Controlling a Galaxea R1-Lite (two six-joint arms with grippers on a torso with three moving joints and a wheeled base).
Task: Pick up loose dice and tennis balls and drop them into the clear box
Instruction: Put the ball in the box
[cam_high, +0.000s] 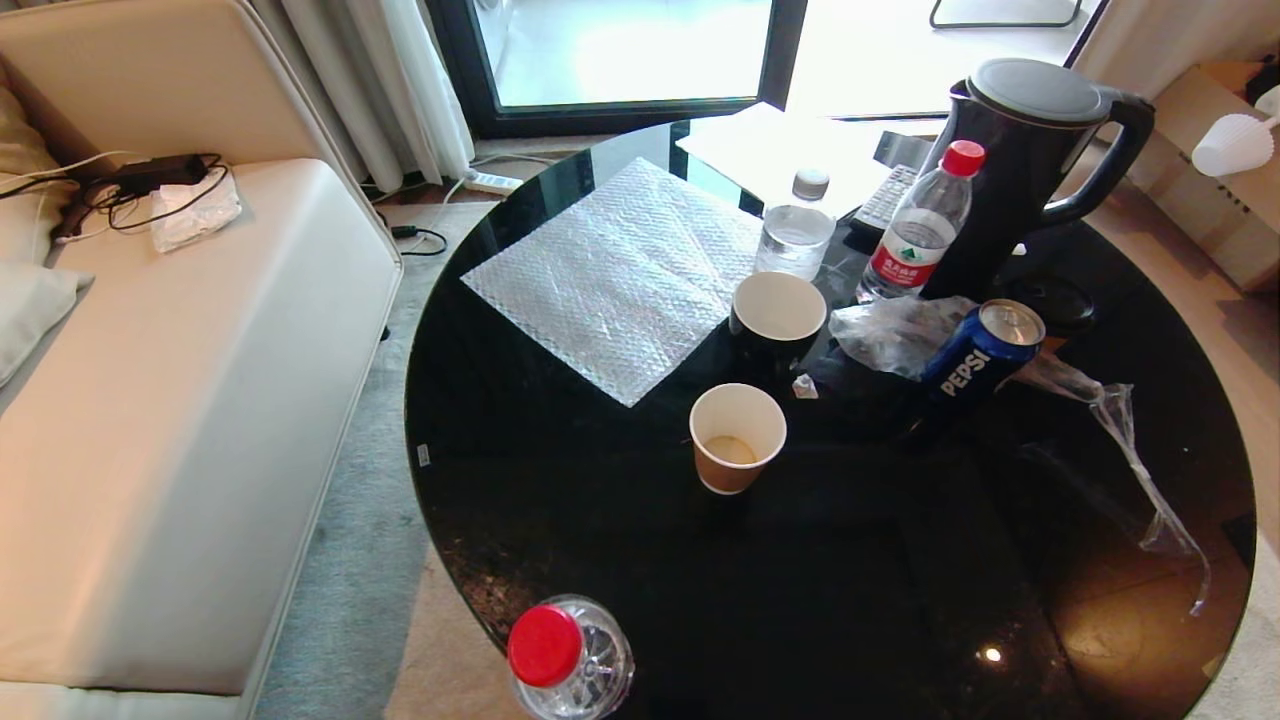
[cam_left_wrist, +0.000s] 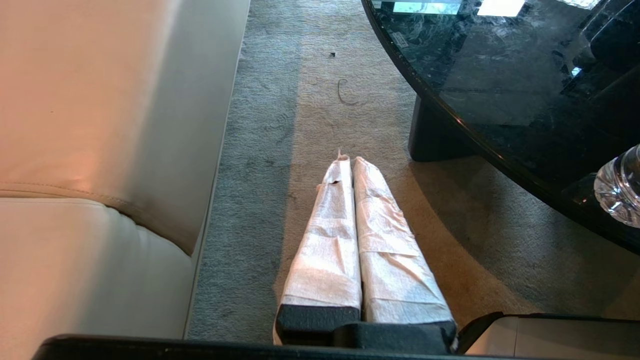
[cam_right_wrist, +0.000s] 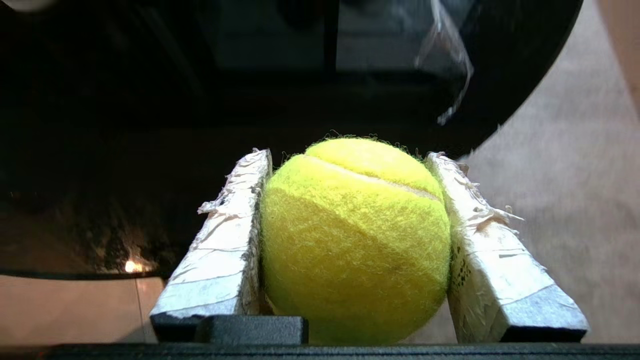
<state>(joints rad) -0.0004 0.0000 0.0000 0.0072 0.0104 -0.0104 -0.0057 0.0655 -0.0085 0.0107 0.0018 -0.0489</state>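
A fuzzy yellow-green tennis ball (cam_right_wrist: 355, 235) was held clamped between the tape-wrapped fingers (cam_right_wrist: 220, 250) of the right gripper (cam_right_wrist: 350, 155), just off the curved near edge of the round black glossy table (cam_high: 620, 560), over beige floor. The left gripper (cam_left_wrist: 348, 159) was parked high above the grey carpet strip (cam_left_wrist: 260, 150) between the cream leather sofa (cam_left_wrist: 100, 125) and the table rim, fingers pressed together, nothing held. Neither arm was seen from the head camera. The near half of the tabletop was mostly bare; clutter was grouped toward the far side: bubble-wrap sheet (cam_high: 620, 275), brown paper cup (cam_high: 737, 437), blue Pepsi can (cam_high: 980, 350), black kettle (cam_high: 1030, 170). A red-capped clear bottle (cam_high: 565, 655) stood at the near rim.
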